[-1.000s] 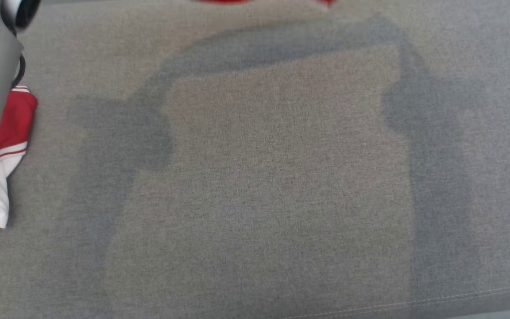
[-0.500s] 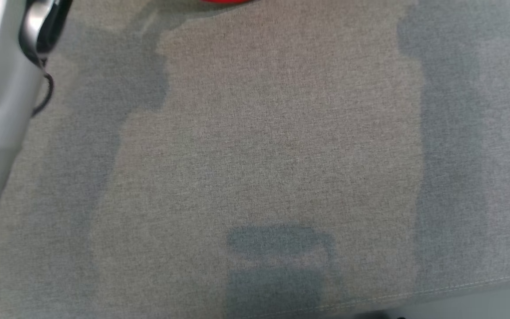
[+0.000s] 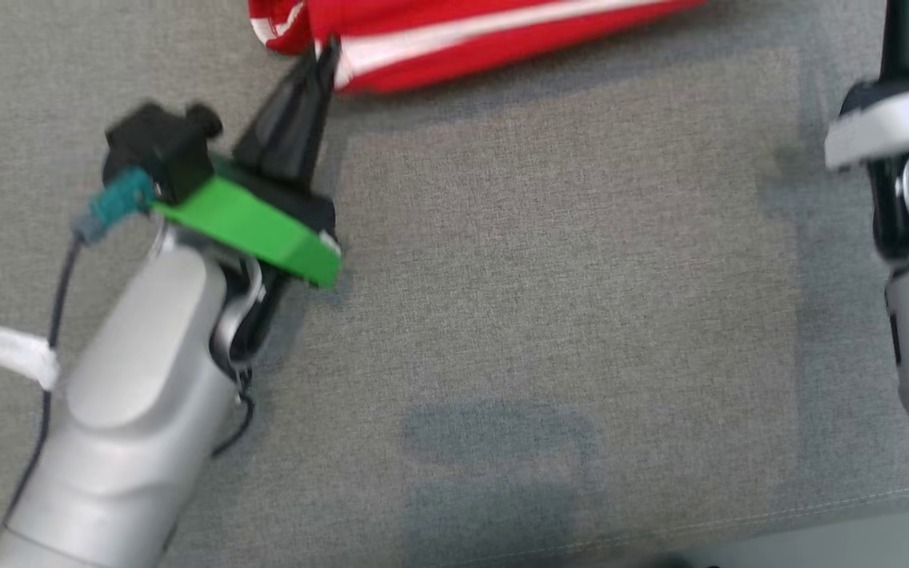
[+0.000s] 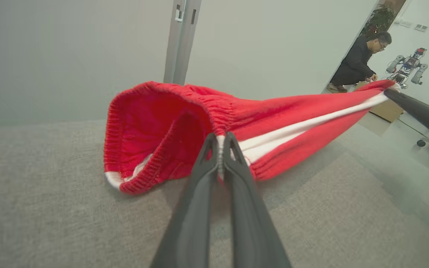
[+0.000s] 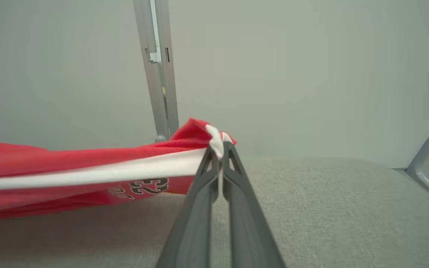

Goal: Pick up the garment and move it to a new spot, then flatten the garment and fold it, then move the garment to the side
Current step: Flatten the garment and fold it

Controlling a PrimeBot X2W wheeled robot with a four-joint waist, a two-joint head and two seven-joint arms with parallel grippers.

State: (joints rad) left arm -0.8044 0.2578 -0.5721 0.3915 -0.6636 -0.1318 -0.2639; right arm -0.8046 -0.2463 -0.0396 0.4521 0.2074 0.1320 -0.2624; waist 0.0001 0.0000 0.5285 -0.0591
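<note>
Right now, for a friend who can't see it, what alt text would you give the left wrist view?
The left tool, two dark fingers, is pinched shut on the waistband of a red garment with a white stripe, stretched over a grey fabric surface to the right tool at the frame's edge. Behind, a person crouches by a small robot.

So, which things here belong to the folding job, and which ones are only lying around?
For the job: red shorts, stretched between the left gripper and the right gripper, both shut on them; grey cushion beneath.
Just around: metal post, crouching person, small robot and cardboard box in the background.
</note>
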